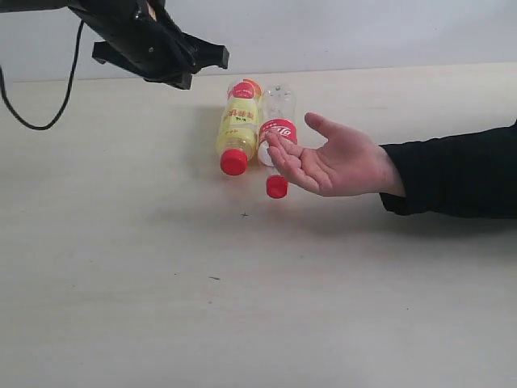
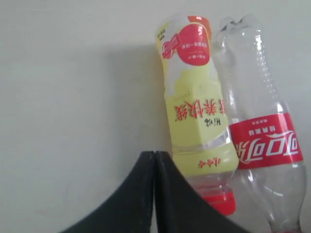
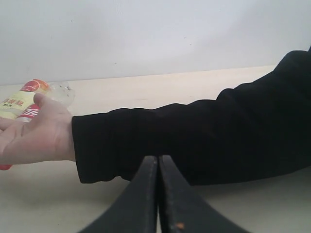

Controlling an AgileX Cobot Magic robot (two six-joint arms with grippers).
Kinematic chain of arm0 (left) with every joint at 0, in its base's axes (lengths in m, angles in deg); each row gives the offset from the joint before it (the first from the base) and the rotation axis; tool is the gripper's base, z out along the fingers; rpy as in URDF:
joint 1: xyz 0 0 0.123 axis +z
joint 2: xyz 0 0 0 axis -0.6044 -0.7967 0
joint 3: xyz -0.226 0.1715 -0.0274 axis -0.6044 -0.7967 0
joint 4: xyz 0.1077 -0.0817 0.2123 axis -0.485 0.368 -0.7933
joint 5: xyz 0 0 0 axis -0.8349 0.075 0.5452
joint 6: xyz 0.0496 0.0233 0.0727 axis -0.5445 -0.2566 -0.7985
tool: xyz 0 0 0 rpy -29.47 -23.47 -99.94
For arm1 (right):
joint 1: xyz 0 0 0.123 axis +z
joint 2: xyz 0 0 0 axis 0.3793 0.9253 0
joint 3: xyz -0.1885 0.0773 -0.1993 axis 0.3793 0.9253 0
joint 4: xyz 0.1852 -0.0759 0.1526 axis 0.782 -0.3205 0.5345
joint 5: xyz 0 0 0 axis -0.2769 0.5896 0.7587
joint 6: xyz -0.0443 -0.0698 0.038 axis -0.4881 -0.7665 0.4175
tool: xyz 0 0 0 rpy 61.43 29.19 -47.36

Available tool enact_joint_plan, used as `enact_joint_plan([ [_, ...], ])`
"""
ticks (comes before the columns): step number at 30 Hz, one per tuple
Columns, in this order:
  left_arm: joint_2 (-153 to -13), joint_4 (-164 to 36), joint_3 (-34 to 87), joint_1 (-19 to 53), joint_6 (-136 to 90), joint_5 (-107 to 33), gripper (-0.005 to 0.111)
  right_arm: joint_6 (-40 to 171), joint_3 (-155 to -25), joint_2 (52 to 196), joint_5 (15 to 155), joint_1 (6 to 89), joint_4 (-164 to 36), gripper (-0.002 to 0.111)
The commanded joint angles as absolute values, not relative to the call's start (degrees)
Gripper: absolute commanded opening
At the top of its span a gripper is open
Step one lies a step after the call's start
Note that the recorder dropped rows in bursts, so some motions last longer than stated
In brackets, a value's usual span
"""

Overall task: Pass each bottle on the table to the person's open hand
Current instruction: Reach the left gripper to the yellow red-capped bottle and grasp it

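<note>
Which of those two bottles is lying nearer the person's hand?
The clear bottle with the red label: it lies right by the hand, while the yellow bottle lies beyond it.

Robot lab or test bench, most likely. A wide pale beige table (image 1: 121, 307) with faint wood grain ran back to a plain white wall (image 1: 363, 32). A black robot arm (image 1: 137, 36) hung over the table's far left, and a loose black cable (image 1: 38, 127) drooped from it. The props were a yellow drink bottle (image 1: 238, 121) and a clear red-labelled bottle (image 1: 279, 113) lying side by side, beside a person's black-sleeved open hand (image 1: 339, 162).
</note>
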State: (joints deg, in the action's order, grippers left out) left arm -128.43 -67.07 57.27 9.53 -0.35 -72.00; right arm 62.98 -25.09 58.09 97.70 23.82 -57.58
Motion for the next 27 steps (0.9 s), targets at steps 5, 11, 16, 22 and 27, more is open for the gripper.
enact_joint_plan([
  [5, -136.1, -62.8, 67.6, 9.6, -4.1, -72.6, 0.039, 62.9, -24.9, 58.2, 97.3, 23.6, -57.9, 0.000],
  [11, -141.1, -61.9, 73.0, 9.6, -5.7, -73.3, 0.060, 62.9, -24.9, 58.2, 97.3, 23.6, -57.9, 0.000],
  [16, -144.2, -61.0, 76.0, 9.6, -6.0, -73.3, 0.066, 62.9, -24.9, 58.2, 97.3, 23.6, -57.9, 0.000],
  [22, -147.4, -58.8, 77.7, 9.6, -7.5, -72.3, 0.072, 62.9, -24.9, 58.2, 97.3, 23.6, -57.9, 0.000],
  [27, -148.6, -57.1, 77.7, 9.6, -8.7, -71.2, 0.080, 62.9, -24.9, 58.2, 97.3, 23.6, -57.9, 0.000],
])
